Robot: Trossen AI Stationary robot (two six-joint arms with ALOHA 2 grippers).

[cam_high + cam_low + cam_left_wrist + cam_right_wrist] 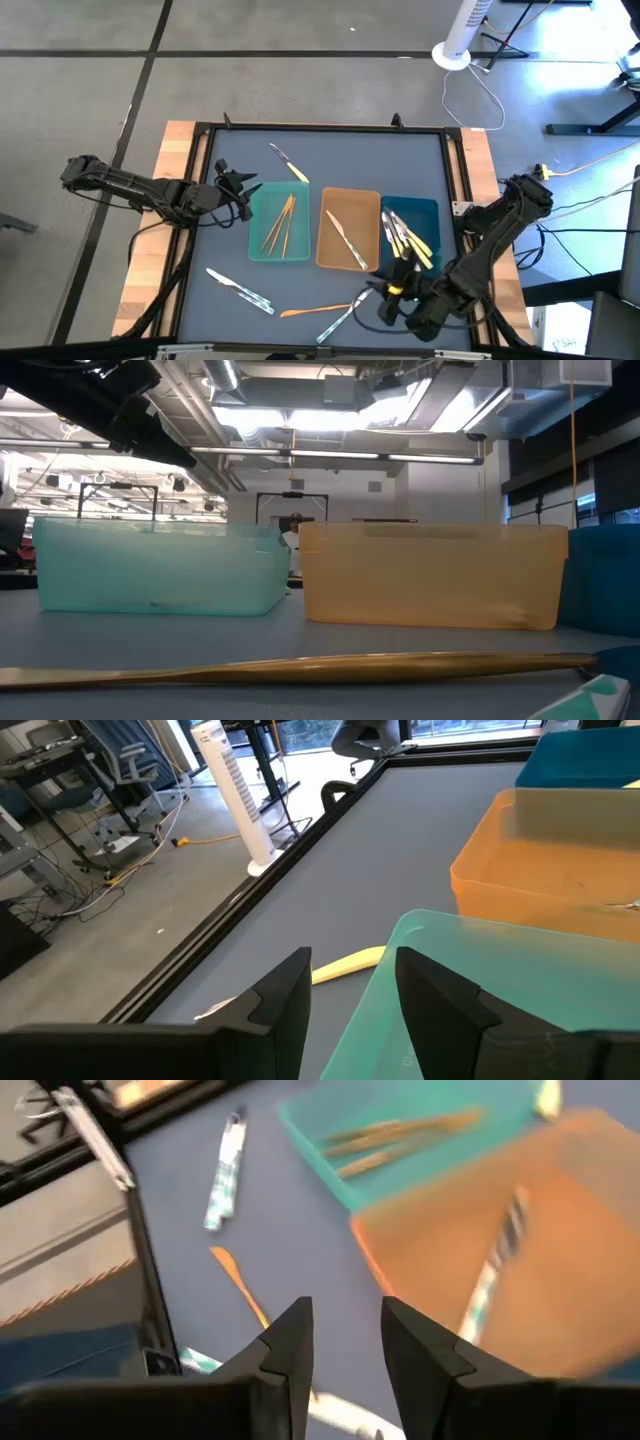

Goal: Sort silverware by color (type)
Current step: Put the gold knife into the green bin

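One camera looks down at the teal tray (pixel 279 222) from high up, at a slant. One sits low on the table, very near it, looking across. Each arm carries a camera that looks past its fingers. All four see that tray.

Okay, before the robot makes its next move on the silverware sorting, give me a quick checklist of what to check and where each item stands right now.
1. right gripper empty: ok, fingers apart with nothing between them.
2. left gripper clear of work: ok, open, waiting at the teal tray.
3. Loose gold utensil on the mat is reachable: ok, it lies just ahead of the right gripper.
4. Gold pieces are already in the teal tray: ok, so the target is settled.
5. Sorting finished: not ok, a silver utensil and a yellow-handled utensil lie outside the trays.
6. Tan tray holds only silver: ok.
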